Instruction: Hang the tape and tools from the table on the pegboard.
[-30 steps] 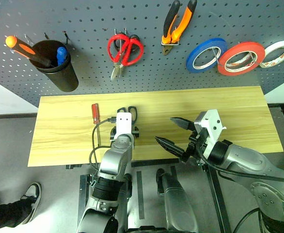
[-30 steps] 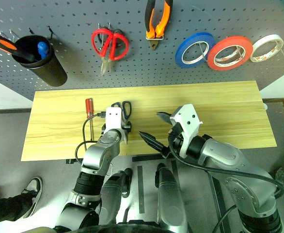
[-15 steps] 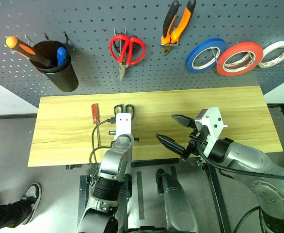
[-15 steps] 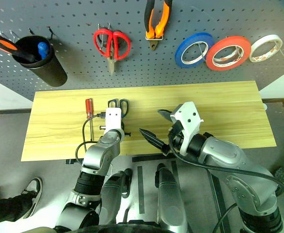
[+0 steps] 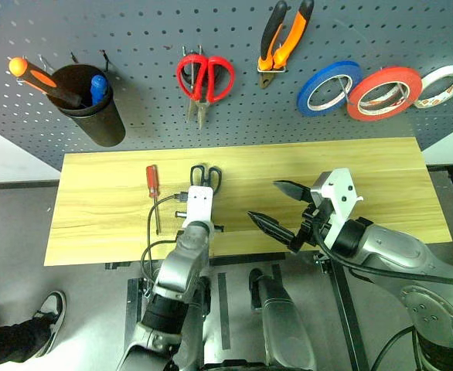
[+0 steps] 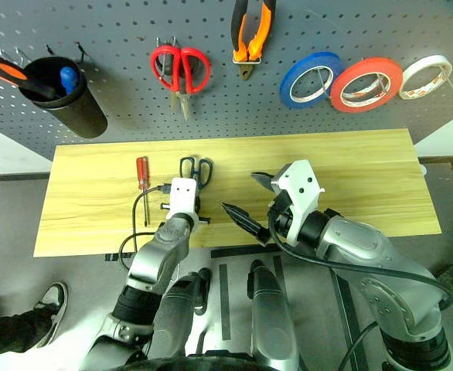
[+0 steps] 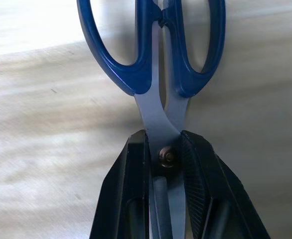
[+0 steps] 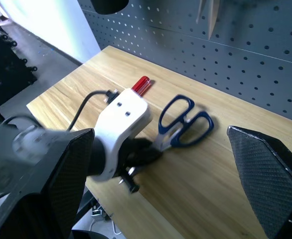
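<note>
The pegboard (image 5: 134,31) rises beyond both hands. On the surface (image 5: 381,178), the left hand (image 7: 165,149) is clamped on the blue-handled scissors (image 7: 158,55) at the pivot, handles pointing ahead. Lift level so the loops stay free for a hook. The right hand (image 5: 279,207) hovers beside it, wide open, empty.

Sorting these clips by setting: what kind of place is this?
Likely a workshop bench: a pegboard hung with pliers, tape rings and red-handled scissors, above a wooden table.
</note>
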Controlling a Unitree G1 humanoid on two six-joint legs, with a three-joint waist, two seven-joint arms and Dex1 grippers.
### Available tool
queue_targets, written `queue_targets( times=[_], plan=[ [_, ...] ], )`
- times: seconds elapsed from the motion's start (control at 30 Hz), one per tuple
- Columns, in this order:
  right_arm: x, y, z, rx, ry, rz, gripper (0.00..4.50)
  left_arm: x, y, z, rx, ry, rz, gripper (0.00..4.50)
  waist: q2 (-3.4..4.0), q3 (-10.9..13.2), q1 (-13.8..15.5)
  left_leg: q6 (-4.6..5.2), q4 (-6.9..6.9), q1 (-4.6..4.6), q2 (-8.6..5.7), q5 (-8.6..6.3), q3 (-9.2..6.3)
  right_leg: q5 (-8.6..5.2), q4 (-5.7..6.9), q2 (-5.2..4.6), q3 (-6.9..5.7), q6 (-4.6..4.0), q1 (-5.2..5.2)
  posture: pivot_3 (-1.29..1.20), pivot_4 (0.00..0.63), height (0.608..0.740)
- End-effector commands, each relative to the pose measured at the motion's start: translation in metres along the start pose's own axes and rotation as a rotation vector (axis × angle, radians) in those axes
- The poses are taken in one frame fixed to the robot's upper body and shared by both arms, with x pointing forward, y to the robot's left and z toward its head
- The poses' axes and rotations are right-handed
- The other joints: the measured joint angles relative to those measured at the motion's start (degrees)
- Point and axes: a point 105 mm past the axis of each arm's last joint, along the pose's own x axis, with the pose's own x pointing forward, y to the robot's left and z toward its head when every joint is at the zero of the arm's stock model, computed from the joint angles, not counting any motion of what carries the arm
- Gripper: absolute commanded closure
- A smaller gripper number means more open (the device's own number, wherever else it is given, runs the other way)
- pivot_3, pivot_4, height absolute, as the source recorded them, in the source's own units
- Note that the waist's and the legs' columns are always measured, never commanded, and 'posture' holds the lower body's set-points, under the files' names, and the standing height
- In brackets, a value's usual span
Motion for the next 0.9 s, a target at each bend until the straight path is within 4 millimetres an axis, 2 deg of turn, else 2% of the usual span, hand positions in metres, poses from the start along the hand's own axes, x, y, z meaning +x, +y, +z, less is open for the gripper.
queue_targets(
  times=[0.03, 0.3, 0.4, 0.53, 0.67, 0.9],
  plan=[
    [-0.003, 0.004, 0.01, -0.042, -0.041, 0.011, 0.0, -0.014, -0.023, 0.023, 0.014, -0.16, -0.087, 3.92, 0.0, 0.0, 0.2, 0.04, 0.0, -0.02, 0.0, -0.02, -0.01, 0.0, -0.02, -0.01, -0.01, 0.0, 0.0, 0.01, 0.409, 0.74],
    [-0.01, 0.0, 0.009, -0.051, -0.028, 0.013, 0.0, -0.029, -0.022, 0.035, 0.154, -0.339, -0.142, 3.92, 0.0, 0.0, -0.1, 0.21, -0.02, -0.02, 0.0, -0.12, -0.02, 0.0, -0.02, 0.0, 0.0, 0.0, -0.01, 0.01, 0.394, 0.74],
    [-0.019, -0.001, 0.011, -0.043, -0.042, 0.033, 0.0, -0.035, -0.017, 0.046, 0.247, -0.453, -0.135, 3.93, 0.0, 0.0, 0.0, 0.26, -0.02, -0.02, 0.0, -0.14, -0.02, 0.0, -0.02, 0.0, 0.0, 0.01, -0.02, 0.01, 0.388, 0.74],
    [-0.033, -0.007, 0.019, -0.034, -0.092, 0.033, 0.0, -0.05, -0.015, 0.065, 0.302, -0.614, -0.143, 3.93, 0.0, 0.0, 0.1, 0.28, -0.01, -0.03, 0.0, -0.16, -0.02, 0.0, -0.07, -0.02, 0.0, 0.01, 0.01, 0.01, 0.39, 0.74],
    [-0.04, -0.01, 0.032, -0.04, -0.163, 0.028, 0.0, -0.068, -0.012, 0.093, 0.297, -0.817, -0.142, 3.93, 0.0, 0.0, 0.0, 0.31, -0.02, -0.03, 0.0, -0.17, -0.01, 0.01, -0.07, -0.02, 0.0, 0.01, 0.0, 0.01, 0.39, 0.74],
    [-0.052, -0.007, 0.062, -0.011, -0.376, 0.064, 0.0, -0.083, 0.012, 0.121, 0.29, -1.016, -0.047, 3.93, 0.0, 0.0, -0.1, 0.33, -0.02, -0.02, 0.01, -0.18, -0.01, 0.01, -0.03, -0.01, -0.01, 0.01, 0.0, 0.01, 0.39, 0.74]
  ],
)
